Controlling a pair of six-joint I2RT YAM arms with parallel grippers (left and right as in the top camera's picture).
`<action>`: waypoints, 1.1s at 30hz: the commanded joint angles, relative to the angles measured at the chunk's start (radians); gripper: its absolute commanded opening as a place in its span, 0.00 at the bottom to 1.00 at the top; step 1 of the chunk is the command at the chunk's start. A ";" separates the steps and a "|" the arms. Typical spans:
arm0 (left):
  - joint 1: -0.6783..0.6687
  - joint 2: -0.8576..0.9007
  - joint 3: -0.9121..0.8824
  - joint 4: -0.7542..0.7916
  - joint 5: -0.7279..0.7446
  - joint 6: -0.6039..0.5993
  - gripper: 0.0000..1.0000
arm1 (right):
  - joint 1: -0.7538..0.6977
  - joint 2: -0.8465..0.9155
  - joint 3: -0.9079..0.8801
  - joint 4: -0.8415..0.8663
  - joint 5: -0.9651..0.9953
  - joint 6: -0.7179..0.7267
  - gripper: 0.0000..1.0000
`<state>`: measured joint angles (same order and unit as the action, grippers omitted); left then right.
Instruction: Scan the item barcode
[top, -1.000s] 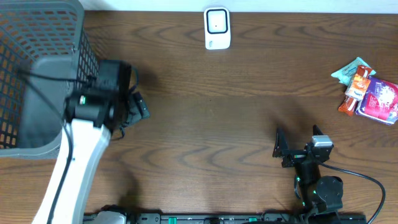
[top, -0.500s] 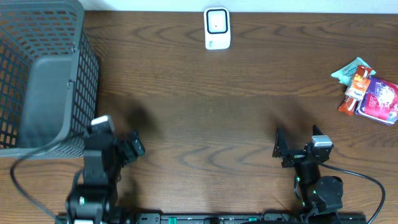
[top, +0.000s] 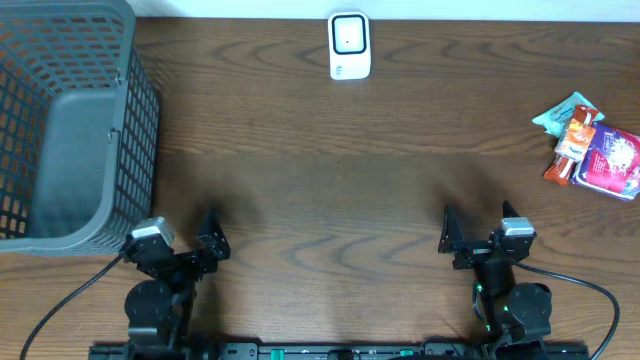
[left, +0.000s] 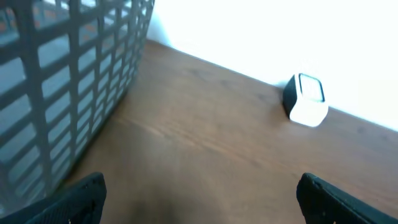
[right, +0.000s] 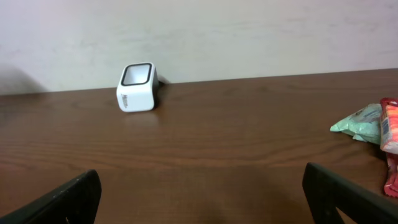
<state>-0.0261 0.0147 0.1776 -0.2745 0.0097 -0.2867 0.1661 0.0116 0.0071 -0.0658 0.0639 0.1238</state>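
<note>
Dark brown wood, streaked with wavy grain, is seen across the whole worktop (top: 330, 190), and nothing lying on it has been shifted since a second ago. The grey basket (top: 140, 150), a plastic lattice of square holes with a solid floor, is kept at the far left corner.

The one change is found at the left arm (top: 155, 300). A second ago it was stretched out with its wrist over the basket's right wall. Now it is folded back at the near edge, close by the basket's near corner. It is mirrored by the right arm (top: 510, 300), which has not been moved.

The left jaws are spread wide, and nothing is held or touched by them. Only the black fingertips (left: 74, 199) are caught at the bottom corners of the left wrist view, with bare wood between them. The right jaws are likewise opened wide and empty, their fingertips (right: 62, 202) set far apart in the right wrist view.

The items to be scanned, a small pile of glossy, crinkled packets (top: 592, 150), are left at the far right edge, well apart from both arms. Pale green, orange-red and purple wrappers are overlapped there. The scanner (top: 349, 45), a small white rounded block with a black-framed window, is stood upright at the far edge, about midway along.
</note>
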 joint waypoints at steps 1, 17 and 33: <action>0.033 -0.013 -0.041 0.080 0.071 0.017 0.98 | -0.017 -0.006 -0.002 -0.004 0.002 -0.009 0.99; 0.100 -0.013 -0.174 0.315 0.250 0.316 0.98 | -0.017 -0.006 -0.002 -0.004 0.002 -0.009 0.99; 0.100 -0.013 -0.174 0.217 0.161 0.267 0.98 | -0.017 -0.006 -0.002 -0.004 0.002 -0.009 0.99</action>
<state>0.0696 0.0101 0.0189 -0.0181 0.1696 -0.0223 0.1661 0.0120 0.0071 -0.0658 0.0639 0.1238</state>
